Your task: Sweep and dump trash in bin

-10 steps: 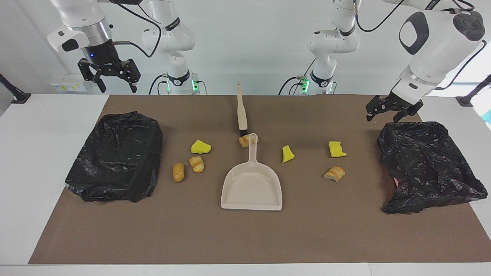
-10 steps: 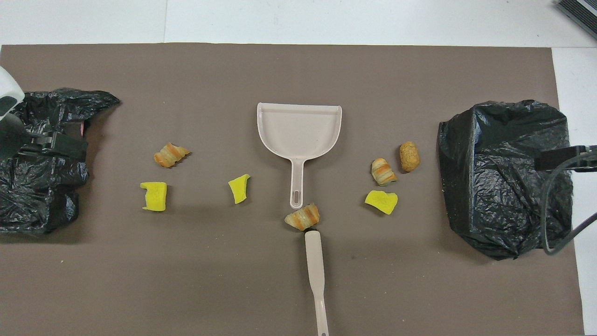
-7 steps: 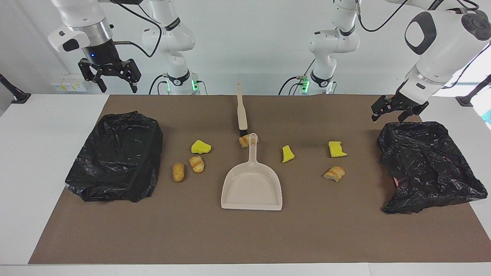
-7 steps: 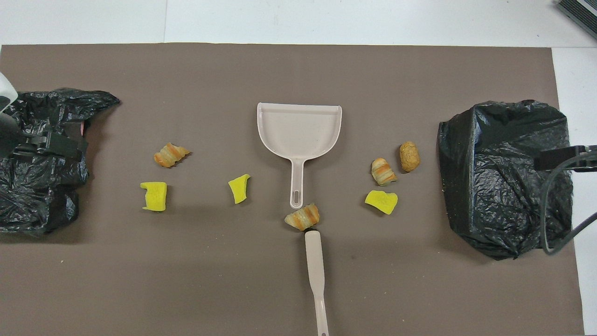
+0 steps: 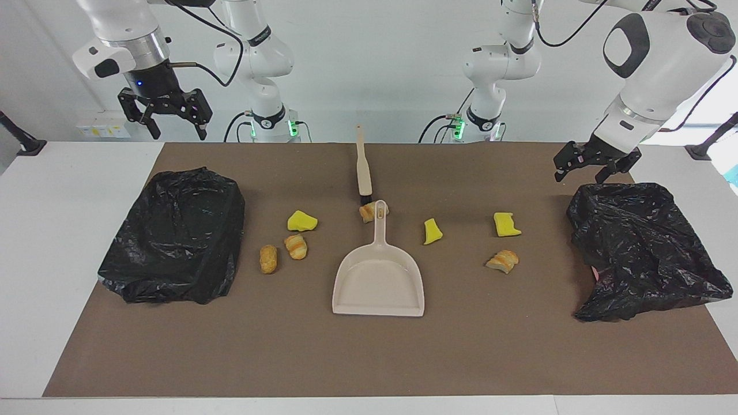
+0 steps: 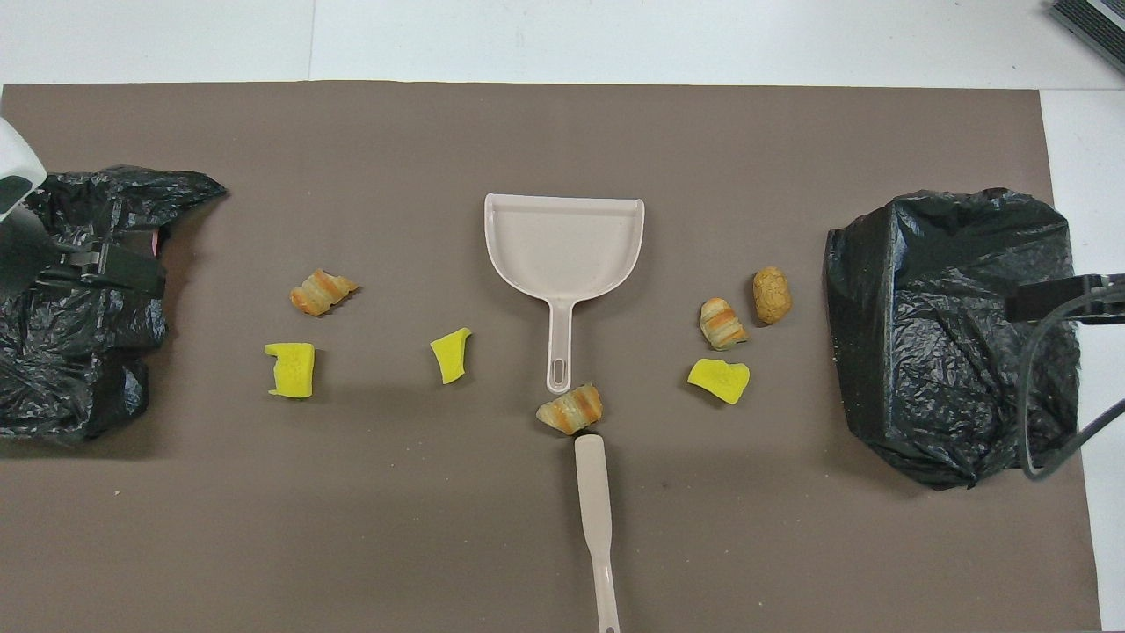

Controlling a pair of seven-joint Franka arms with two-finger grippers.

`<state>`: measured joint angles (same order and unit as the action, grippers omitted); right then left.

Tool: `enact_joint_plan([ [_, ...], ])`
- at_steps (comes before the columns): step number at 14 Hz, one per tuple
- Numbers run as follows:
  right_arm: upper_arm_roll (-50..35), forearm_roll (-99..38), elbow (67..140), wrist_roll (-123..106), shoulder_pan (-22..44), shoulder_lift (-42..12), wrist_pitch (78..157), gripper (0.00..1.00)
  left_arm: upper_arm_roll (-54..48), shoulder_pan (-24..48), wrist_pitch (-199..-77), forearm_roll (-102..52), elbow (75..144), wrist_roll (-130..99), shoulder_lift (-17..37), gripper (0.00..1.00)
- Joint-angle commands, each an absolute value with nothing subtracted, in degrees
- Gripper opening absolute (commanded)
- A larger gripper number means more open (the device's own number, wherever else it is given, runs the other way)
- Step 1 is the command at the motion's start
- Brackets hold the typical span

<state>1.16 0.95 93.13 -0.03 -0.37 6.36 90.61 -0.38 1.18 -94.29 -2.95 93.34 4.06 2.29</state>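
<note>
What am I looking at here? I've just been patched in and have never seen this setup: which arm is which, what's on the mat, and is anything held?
Two robot arms work at a table; one picture faces them, the other looks down from above their end. The left gripper hangs open over the edge of one black bag. The right gripper waits open, raised above the other black bag. Neither holds anything. On the brown mat a beige dustpan lies mid-table, a brush nearer the robots, its head at the pan's handle tip. Seven scraps of trash lie scattered between the bags, none in the pan.
</note>
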Motion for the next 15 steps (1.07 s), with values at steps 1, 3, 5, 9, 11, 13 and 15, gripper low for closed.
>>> enact_joint_plan([
  [1,0.7,1.2,94.7,0.3,-0.7,7.1,92.0,1.0,-0.2,1.7,-95.5,-2.3,92.8,4.8,2.5,1.0],
  [3,0.7,1.2,94.7,0.2,-0.7,7.2,91.8,1.0,-1.0,5.6,-96.6,-2.1,94.7,4.5,1.3,1.0],
  [5,0.7,1.2,94.9,0.2,-0.7,7.2,91.7,1.0,-1.1,10.4,-95.5,-1.7,96.2,4.1,0.7,1.0],
  [9,0.7,1.1,95.2,0.1,-0.7,7.1,91.7,1.0,-1.4,17.8,-97.5,-1.8,102.0,-0.1,-1.8,1.0],
  [11,0.7,1.1,95.9,0.1,-0.7,7.5,91.7,1.0,-1.4,23.8,-97.4,-1.8,102.5,-4.1,-2.2,1.0],
  [13,0.7,1.1,96.2,-0.1,-0.7,7.6,91.7,1.0,-1.5,27.9,-97.9,-2.3,104.5,-8.2,-3.2,1.0],
  [15,0.7,1.1,96.2,-0.1,-0.7,7.6,91.7,1.0,-1.5,31.5,-99.9,-2.5,107.7,-12.9,-4.9,1.0],
])
